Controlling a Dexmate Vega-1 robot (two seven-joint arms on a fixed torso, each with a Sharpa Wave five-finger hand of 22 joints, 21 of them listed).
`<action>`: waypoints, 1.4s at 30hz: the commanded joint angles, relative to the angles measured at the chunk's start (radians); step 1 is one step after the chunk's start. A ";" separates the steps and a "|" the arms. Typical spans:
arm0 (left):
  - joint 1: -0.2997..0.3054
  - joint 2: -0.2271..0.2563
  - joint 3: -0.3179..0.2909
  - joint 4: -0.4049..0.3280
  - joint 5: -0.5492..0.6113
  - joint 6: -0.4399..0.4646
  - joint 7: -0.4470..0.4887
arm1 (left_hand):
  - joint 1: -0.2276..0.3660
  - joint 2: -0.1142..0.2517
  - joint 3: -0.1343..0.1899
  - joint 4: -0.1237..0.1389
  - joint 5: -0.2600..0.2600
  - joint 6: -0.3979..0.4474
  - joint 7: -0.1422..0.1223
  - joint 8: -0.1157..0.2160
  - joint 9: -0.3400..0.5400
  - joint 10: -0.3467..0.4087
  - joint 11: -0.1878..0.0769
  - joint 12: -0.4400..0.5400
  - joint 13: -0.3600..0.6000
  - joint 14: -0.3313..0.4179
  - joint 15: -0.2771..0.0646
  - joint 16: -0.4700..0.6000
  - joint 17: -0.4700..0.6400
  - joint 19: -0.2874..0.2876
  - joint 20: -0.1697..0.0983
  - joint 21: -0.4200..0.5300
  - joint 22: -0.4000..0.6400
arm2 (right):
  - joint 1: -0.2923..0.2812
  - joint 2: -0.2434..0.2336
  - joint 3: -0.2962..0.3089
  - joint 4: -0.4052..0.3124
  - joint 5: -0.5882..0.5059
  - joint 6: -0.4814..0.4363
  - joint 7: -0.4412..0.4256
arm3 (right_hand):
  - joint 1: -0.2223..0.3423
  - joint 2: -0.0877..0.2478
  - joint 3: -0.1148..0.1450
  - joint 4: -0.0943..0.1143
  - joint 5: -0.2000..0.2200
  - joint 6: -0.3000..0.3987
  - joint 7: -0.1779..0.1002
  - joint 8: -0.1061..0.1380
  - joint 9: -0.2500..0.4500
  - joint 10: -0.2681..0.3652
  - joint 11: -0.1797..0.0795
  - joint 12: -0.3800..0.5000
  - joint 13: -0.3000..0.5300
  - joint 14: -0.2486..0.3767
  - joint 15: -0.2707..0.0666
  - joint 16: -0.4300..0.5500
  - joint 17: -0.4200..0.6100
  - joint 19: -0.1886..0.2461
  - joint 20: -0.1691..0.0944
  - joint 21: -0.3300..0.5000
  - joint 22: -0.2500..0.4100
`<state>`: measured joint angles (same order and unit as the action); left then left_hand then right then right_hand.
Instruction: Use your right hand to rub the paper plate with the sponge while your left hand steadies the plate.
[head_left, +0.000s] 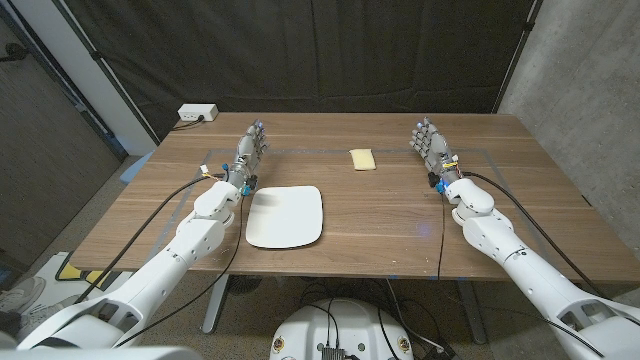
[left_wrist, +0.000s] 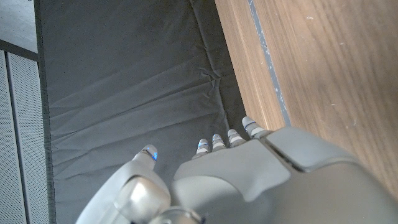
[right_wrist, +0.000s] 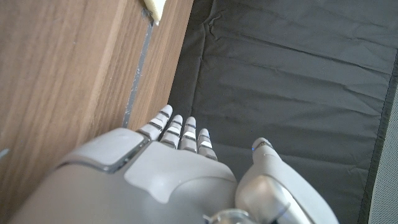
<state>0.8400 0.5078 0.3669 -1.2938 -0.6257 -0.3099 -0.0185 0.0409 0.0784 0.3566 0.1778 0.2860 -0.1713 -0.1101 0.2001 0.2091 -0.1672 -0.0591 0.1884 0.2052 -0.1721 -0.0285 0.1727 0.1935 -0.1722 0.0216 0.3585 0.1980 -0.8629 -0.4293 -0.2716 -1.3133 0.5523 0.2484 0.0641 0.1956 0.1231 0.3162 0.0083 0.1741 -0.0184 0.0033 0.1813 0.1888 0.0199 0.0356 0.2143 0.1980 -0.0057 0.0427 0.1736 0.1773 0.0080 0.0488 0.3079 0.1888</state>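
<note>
Head view alone shows paper plate (head_left: 285, 216) and whole sponge (head_left: 362, 159); left robot hand (head_left: 250, 152) and right robot hand (head_left: 432, 143) spread, empty

White glossy arm shells; grey left hand (head_left: 251, 152), right hand (head_left: 432, 142); black cables along forearms.

The left hand (left_wrist: 249, 180) is grey and smooth, and it holds nothing. Its fingers (left_wrist: 247, 126) are straight and close together, with the thumb off to one side. Beside the fingers is the brown wooden table (left_wrist: 323, 62). Past the fingertips hangs a dark, wrinkled curtain (left_wrist: 137, 81).
</note>
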 joint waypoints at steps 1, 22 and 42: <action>-0.008 0.000 -0.004 0.015 0.038 -0.022 -0.020 | -0.001 0.077 0.006 -0.001 0.003 -0.231 -0.010 -0.005 -0.001 -0.154 -0.009 -0.002 -0.001 -0.161 -0.014 -0.002 0.000 -0.104 -0.014 -0.006 0.004 | -0.034 0.213 0.248 -0.020 -0.253 -0.093 0.151 | 0.010 0.001 0.005 -0.004 0.005 -0.011 0.005 0.000 0.001 -0.009 -0.004 -0.003 0.000 -0.012 -0.001 -0.002 0.001 -0.009 0.003 -0.002 0.003; -0.052 0.152 0.088 0.048 0.467 -0.286 0.152 | 0.062 0.069 0.040 -0.040 -0.011 -0.036 -0.029 0.054 -0.016 0.000 -0.040 0.044 -0.016 -0.046 -0.013 0.028 -0.014 -0.027 -0.005 0.016 0.000 | -0.015 0.400 0.432 -0.026 -0.469 -0.136 0.291 | 0.012 -0.001 0.003 -0.011 0.002 0.013 0.007 0.012 -0.002 0.009 0.013 0.002 -0.006 -0.010 0.028 0.006 -0.001 -0.006 0.011 -0.007 0.004; -0.079 0.358 0.158 -0.004 0.679 -0.428 0.216 | 0.103 0.061 0.060 -0.058 -0.023 0.053 -0.039 0.073 -0.019 0.062 -0.053 0.051 -0.017 0.001 -0.021 0.029 -0.016 -0.010 -0.002 0.018 -0.001 | -0.047 0.453 0.437 -0.097 -0.543 -0.149 0.292 | 0.013 -0.001 0.002 -0.013 0.002 0.022 0.008 0.014 -0.003 0.022 0.017 0.006 -0.008 -0.009 0.035 0.008 -0.001 -0.004 0.012 -0.010 0.004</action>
<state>0.7778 0.7609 0.4901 -1.2709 -0.0549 -0.6642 0.1702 0.1331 0.1229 0.4092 0.1251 0.2660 -0.1356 -0.1447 0.2639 0.1906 -0.1198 -0.1090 0.2331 0.1859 -0.1718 -0.0284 0.1963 0.1766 -0.1699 0.0127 0.3674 0.1952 -0.8903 -0.0018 0.1640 -1.3721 0.0504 0.1067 0.3535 0.1957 0.1230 0.3146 -0.0015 0.1740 -0.0034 0.0108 0.1889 0.1861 0.0342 0.0498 0.2151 0.1906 -0.0140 0.0700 0.1777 0.1769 0.0048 0.0519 0.2982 0.1885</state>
